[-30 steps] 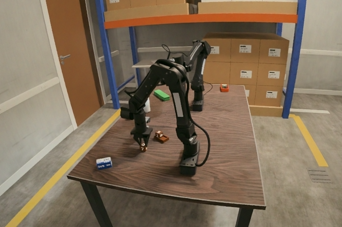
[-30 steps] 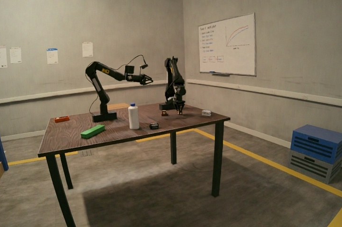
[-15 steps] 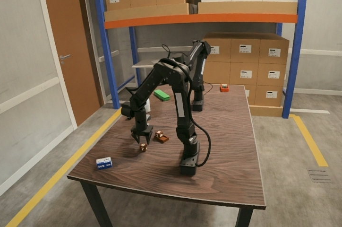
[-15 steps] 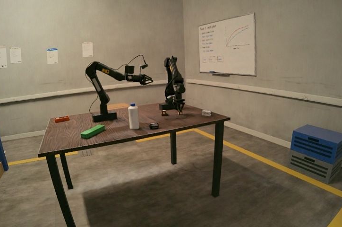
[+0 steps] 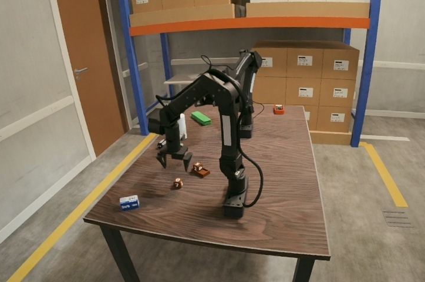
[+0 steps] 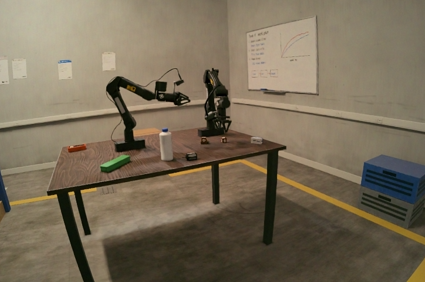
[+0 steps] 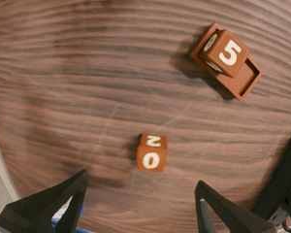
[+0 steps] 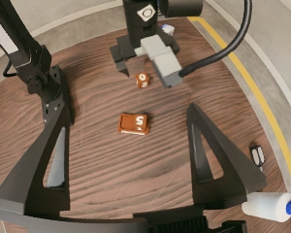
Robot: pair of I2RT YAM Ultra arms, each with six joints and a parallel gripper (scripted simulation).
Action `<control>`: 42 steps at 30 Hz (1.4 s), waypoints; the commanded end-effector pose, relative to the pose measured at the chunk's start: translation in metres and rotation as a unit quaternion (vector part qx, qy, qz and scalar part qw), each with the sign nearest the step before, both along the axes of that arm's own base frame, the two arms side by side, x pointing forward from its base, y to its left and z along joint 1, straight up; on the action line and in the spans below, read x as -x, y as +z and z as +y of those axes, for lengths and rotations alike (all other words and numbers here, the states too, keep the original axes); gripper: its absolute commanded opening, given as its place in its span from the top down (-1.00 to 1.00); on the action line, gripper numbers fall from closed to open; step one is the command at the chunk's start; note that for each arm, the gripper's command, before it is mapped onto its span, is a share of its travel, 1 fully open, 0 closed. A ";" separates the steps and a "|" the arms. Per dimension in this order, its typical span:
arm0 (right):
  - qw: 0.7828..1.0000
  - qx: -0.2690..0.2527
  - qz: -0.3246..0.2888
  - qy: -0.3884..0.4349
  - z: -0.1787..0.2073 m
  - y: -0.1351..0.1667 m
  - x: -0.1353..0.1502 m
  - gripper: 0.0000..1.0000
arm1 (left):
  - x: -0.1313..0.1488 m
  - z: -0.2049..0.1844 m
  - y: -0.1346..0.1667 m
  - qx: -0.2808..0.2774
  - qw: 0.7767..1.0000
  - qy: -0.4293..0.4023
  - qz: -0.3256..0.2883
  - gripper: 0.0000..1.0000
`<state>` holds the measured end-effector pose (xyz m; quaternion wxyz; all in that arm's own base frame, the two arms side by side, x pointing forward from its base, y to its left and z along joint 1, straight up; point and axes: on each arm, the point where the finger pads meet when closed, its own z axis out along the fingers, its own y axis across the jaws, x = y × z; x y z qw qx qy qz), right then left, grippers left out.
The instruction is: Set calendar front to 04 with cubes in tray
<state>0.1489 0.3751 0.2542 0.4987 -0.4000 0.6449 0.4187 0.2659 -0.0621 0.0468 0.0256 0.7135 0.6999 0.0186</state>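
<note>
From the top, we see our left tool (image 5: 174,163) (image 6: 223,125) (image 7: 143,183) spread wide, holding nothing, above the tabletop (image 5: 279,199) (image 6: 83,166) (image 7: 102,97) (image 8: 97,160) near the tray (image 5: 203,172) (image 7: 247,80) (image 8: 126,122). In the exterior view, the loose cube (image 5: 178,183) (image 6: 223,140) (image 7: 151,152) (image 8: 142,80) sits beside the tray, below that tool. In the left wrist view, this cube lies ahead of the fingertips, between their lines; it looks light, stiff and slick, best pinched by opposite side faces. In the right wrist view, our right tool (image 8: 129,106) gapes, empty, well apart from the tray.
</note>
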 end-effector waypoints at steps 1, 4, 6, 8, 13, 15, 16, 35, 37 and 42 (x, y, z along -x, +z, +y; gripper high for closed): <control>1.000 -0.018 -0.010 0.004 0.001 0.012 0.000 -1.00 | 0.005 -0.002 0.016 0.006 1.000 -0.005 0.010 -1.00; 1.000 -0.018 -0.010 0.004 0.001 0.012 0.000 -1.00 | 0.002 0.002 0.007 0.004 1.000 0.000 0.019 -1.00; 1.000 -0.018 -0.010 0.004 0.001 0.012 0.000 -1.00 | 0.002 0.002 0.005 0.003 1.000 0.000 0.022 -1.00; 1.000 -0.018 -0.010 0.004 0.001 0.012 0.000 -1.00 | 0.006 0.003 0.004 0.003 0.999 0.012 0.032 -0.77; 1.000 -0.018 -0.010 0.004 0.001 0.012 0.000 -1.00 | 0.025 -0.017 0.002 0.032 0.993 0.088 0.072 -0.10; 1.000 -0.018 -0.010 0.004 0.001 0.012 0.000 -1.00 | 0.035 -0.028 0.002 0.043 0.986 0.132 0.093 -0.10; 1.000 -0.018 -0.010 0.004 0.001 0.012 0.000 -1.00 | 0.040 -0.034 0.002 0.047 0.982 0.151 0.102 -0.10; 1.000 -0.018 -0.010 0.004 0.001 0.012 0.000 -1.00 | 0.063 -0.081 -0.008 0.013 0.909 0.404 0.104 -0.10; 1.000 -0.018 -0.010 0.004 0.001 0.012 0.000 -1.00 | 0.060 -0.086 -0.010 0.012 0.893 0.442 0.086 -0.10; 1.000 -0.018 -0.010 0.004 0.001 0.012 0.000 -1.00 | 0.055 -0.102 -0.015 0.018 0.857 0.514 0.044 -0.10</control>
